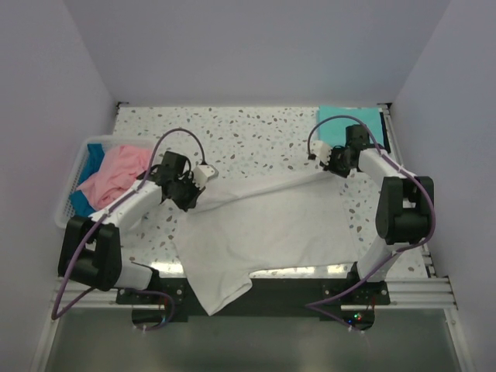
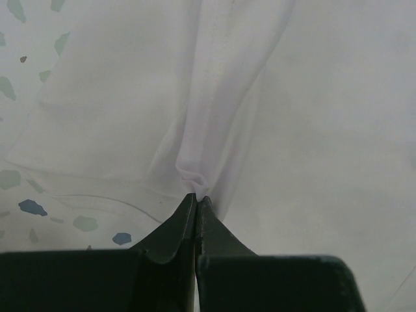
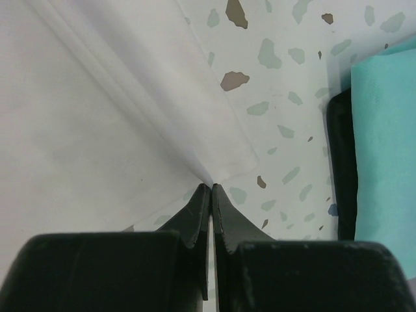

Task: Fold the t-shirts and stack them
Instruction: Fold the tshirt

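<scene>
The white t-shirt (image 1: 263, 229) lies spread over the middle of the table, its lower part hanging over the near edge. My left gripper (image 1: 188, 194) is shut on the shirt's far left corner; the cloth (image 2: 195, 130) bunches at the tips. My right gripper (image 1: 332, 167) is shut on the shirt's far right corner (image 3: 195, 130). The teal t-shirt (image 1: 349, 124) lies folded at the far right and shows in the right wrist view (image 3: 387, 143). The pink t-shirt (image 1: 116, 174) and the blue t-shirt (image 1: 91, 159) lie crumpled in the basket.
A white plastic lattice basket (image 1: 66, 205) stands at the left edge of the table. The speckled tabletop (image 1: 248, 136) shows behind the white shirt. Walls close in the table on three sides.
</scene>
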Controlling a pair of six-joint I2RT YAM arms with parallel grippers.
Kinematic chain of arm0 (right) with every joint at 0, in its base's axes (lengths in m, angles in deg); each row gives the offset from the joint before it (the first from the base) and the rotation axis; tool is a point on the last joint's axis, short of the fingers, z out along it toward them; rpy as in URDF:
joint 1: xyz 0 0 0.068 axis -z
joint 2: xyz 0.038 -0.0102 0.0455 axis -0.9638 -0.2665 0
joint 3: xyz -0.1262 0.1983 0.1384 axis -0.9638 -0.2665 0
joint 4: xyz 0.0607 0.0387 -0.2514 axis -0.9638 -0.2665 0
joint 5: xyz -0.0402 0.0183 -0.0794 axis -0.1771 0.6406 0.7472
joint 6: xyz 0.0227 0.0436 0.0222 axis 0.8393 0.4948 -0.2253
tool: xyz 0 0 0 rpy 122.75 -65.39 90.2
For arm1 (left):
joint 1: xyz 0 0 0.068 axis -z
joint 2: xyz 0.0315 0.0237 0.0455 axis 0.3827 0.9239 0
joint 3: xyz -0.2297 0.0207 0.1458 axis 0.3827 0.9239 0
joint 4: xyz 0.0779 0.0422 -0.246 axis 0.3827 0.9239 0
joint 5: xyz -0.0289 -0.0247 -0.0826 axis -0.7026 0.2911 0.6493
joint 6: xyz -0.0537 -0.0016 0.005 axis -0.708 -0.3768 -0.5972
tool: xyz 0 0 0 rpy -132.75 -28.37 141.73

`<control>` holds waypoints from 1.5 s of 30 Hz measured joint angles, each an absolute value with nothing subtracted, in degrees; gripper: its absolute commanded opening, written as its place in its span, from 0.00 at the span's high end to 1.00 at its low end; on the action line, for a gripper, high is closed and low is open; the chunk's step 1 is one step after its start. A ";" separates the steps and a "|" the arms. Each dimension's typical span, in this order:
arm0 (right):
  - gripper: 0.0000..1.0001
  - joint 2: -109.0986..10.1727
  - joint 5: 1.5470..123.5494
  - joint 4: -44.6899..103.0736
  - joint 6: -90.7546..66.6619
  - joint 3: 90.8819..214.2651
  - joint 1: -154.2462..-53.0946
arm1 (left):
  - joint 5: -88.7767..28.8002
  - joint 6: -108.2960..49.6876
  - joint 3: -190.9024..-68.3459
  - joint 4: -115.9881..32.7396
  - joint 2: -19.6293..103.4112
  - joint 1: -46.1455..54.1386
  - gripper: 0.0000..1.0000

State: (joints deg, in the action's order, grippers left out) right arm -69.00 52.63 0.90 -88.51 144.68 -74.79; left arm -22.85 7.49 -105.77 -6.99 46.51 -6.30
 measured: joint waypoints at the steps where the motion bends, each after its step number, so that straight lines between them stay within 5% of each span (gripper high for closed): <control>1: 1.00 -69.00 52.63 0.68 -88.51 144.73 -74.79 | -22.85 7.51 -106.16 -6.61 46.51 -6.30 1.00; 45: 1.00 -64.50 54.70 -1.50 -97.05 138.26 -74.79 | -23.51 14.72 -110.34 1.06 49.07 -5.49 1.00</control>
State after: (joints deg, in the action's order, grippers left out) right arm -64.50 54.70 -1.50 -97.05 138.26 -74.79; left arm -23.51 14.72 -110.34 1.06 49.07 -5.49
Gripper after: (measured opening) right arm 0.012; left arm 0.019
